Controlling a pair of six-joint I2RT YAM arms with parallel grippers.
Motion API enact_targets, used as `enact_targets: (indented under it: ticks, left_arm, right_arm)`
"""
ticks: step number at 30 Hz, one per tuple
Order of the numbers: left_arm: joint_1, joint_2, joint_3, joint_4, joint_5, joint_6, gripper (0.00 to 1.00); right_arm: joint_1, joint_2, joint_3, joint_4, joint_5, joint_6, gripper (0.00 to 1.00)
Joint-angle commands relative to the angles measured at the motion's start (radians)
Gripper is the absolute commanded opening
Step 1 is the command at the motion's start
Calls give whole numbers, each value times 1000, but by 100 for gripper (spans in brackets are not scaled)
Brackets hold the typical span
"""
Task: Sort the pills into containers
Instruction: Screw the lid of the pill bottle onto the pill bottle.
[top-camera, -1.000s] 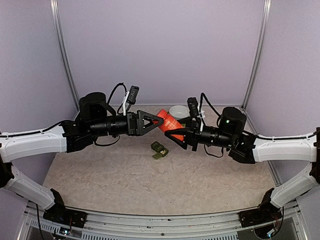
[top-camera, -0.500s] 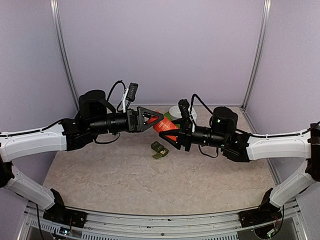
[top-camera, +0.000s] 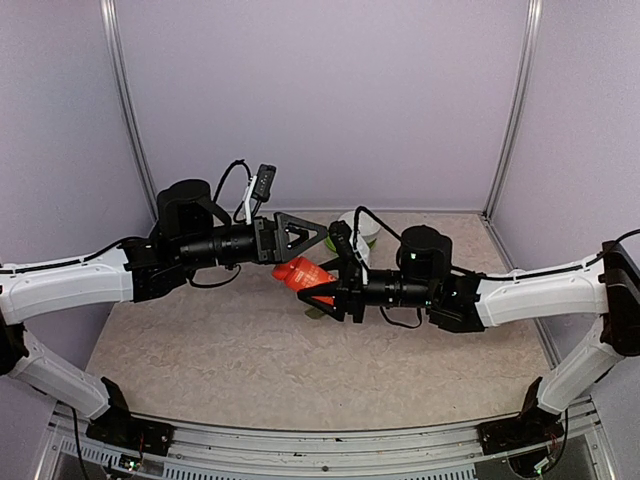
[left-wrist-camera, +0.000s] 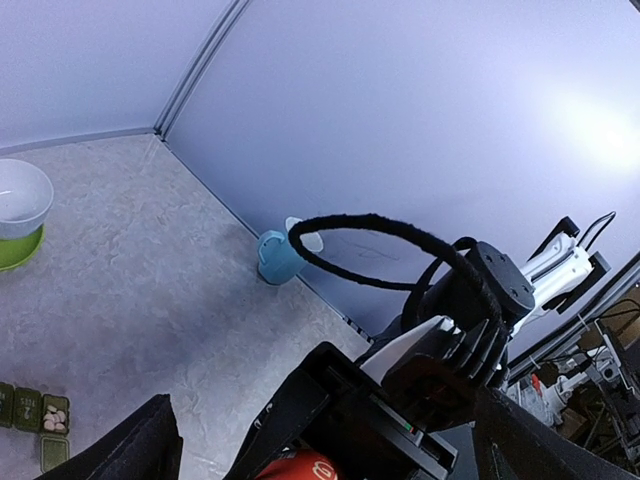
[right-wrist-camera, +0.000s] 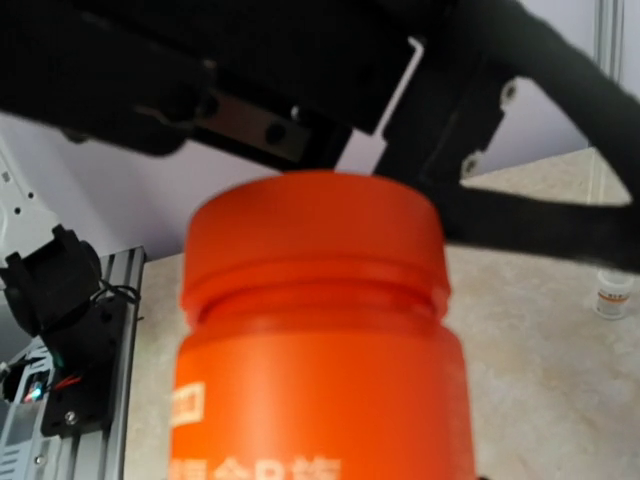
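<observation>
Table (top-camera: 250, 360): flat top, beige with mottled stone pattern, enclosed by pale lilac walls.

On it:
- Containers (left-wrist-camera: 28, 410): dark green strip of joined square compartments, mid-table; one compartment open, pale pills (left-wrist-camera: 55, 415) inside.
- Bowl (left-wrist-camera: 18, 195): white, toward the back, resting on a lime-green dish (left-wrist-camera: 15, 250).
- Blue cup (left-wrist-camera: 275, 258): small, at the foot of the wall.
- White bottle (right-wrist-camera: 612, 297): tiny, upright, blurred.
</observation>
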Motion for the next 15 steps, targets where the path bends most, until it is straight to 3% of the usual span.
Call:
enact_targets:
  ticks: [1,9,15]
  left_arm:
    - [-8,-34,22,9,0,20,99]
    - [1,-54,2,-34,-19,26,99]
    - [-7,-51,-3,-22,5,19,99]
  right_arm:
    - [3,-44,7,4,37,-7,19]
    - [-8,-160,-26,-22,151,-46,19]
    - [-20,-153,-9,-43,211,-47,19]
